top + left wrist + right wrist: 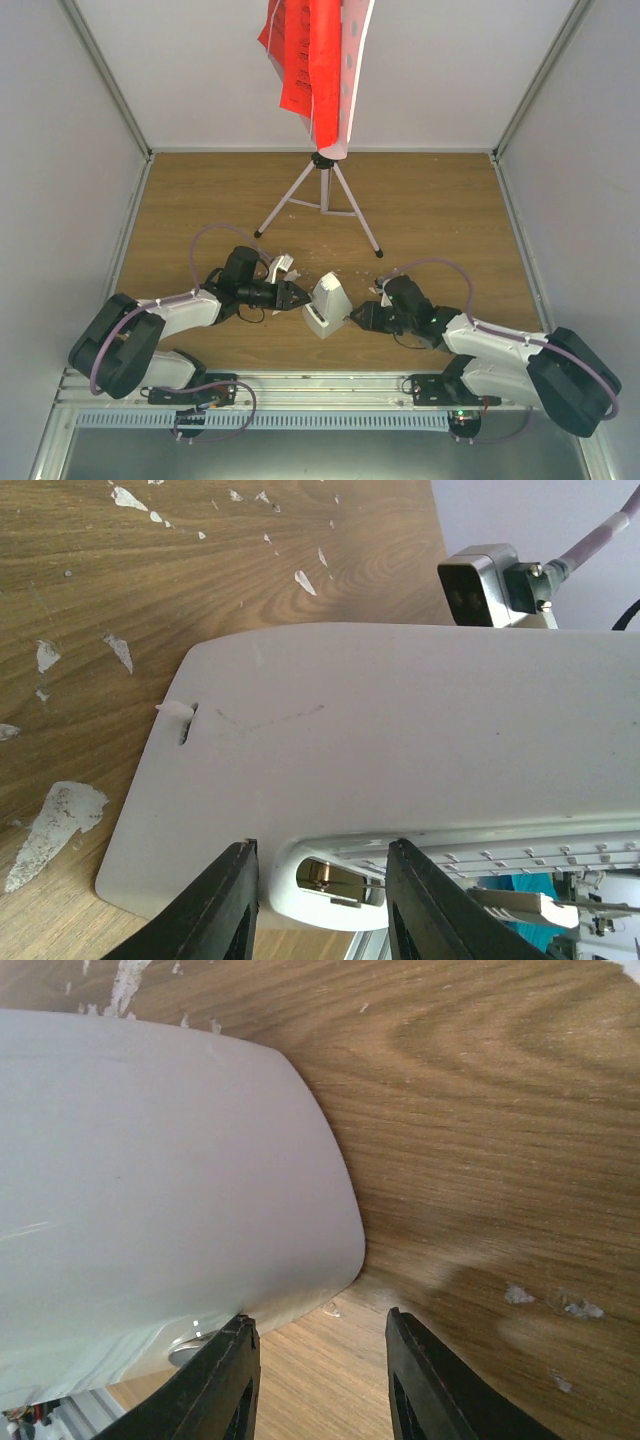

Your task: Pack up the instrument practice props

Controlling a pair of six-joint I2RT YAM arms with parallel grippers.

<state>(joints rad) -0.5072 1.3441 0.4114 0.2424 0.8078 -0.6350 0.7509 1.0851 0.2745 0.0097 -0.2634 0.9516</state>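
The small white pyramid-shaped metronome [325, 305] stands on the wooden floor between my two arms. My left gripper [300, 296] is at its left side. In the left wrist view the left gripper [322, 900] has its jaws against both sides of a rounded white edge of the metronome [400, 740]. My right gripper [355, 318] is at its right side. There the right gripper [320, 1380] shows only bare wood between its jaws, with the metronome [150, 1180] by the left finger. At the back the pale perforated plate [352, 70] stands on silver tripod legs [322, 195] and carries red ribbed sheets [305, 60].
White crumbs [55, 820] lie scattered on the wood around the metronome and near the tripod feet [300, 215]. Grey walls close the floor on the left, right and back. The arms' metal rail [320, 405] runs along the near edge.
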